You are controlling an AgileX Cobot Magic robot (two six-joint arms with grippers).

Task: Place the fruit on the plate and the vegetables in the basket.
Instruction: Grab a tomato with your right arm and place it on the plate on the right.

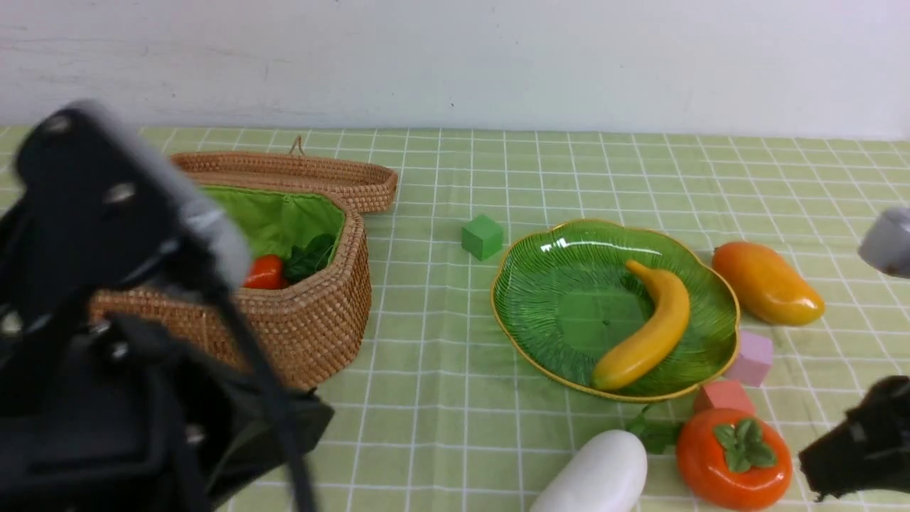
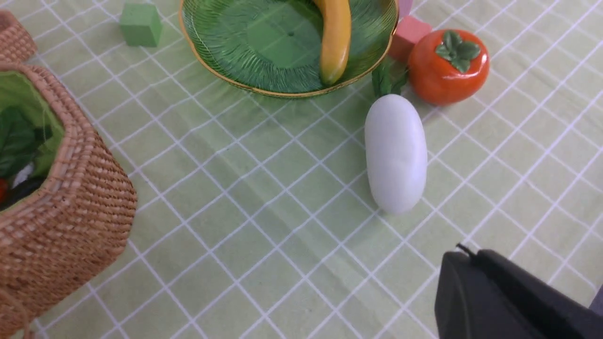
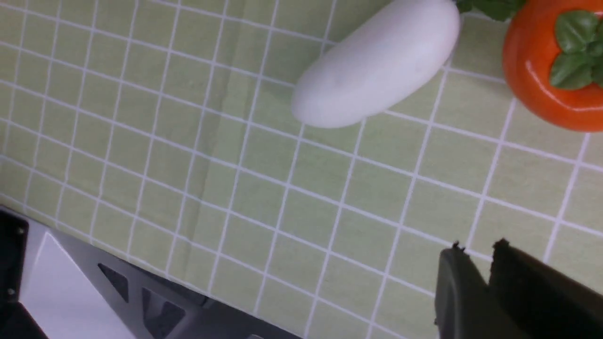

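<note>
The table (image 1: pixel 426 441) wears a checked green cloth, and its far edge runs along the foot of a pale wall (image 1: pixel 455 64). Toward its left side stands the basket (image 1: pixel 320 320), lined in green, its lid (image 1: pixel 284 171) open toward the far edge. Inside lie something red (image 1: pixel 266 272) and dark green leaves (image 1: pixel 311 256), with a dark item (image 2: pixel 21 190) beside them in the left wrist view; the left arm (image 1: pixel 106 320) hides part of the basket from the front.

The plate (image 1: pixel 590 313) sits right of the basket, well apart from it, and the banana (image 1: pixel 650 331) lies in its right half, tip by the near rim. The mango (image 1: pixel 768 283) is on the cloth just off the plate's far right edge. The persimmon (image 1: pixel 734 459) and the white radish (image 1: pixel 597 476) lie on the cloth nearer than the plate, the radish to the left. A red cube (image 1: pixel 724 398) is between plate and persimmon, a pink one (image 1: pixel 751 359) is by the plate's right rim, and a green one (image 1: pixel 482 237) is beyond its left edge.

The left gripper (image 2: pixel 471 254) has its fingers together, empty. The right gripper (image 3: pixel 478 249) shows a narrow gap between its tips, nothing in it
</note>
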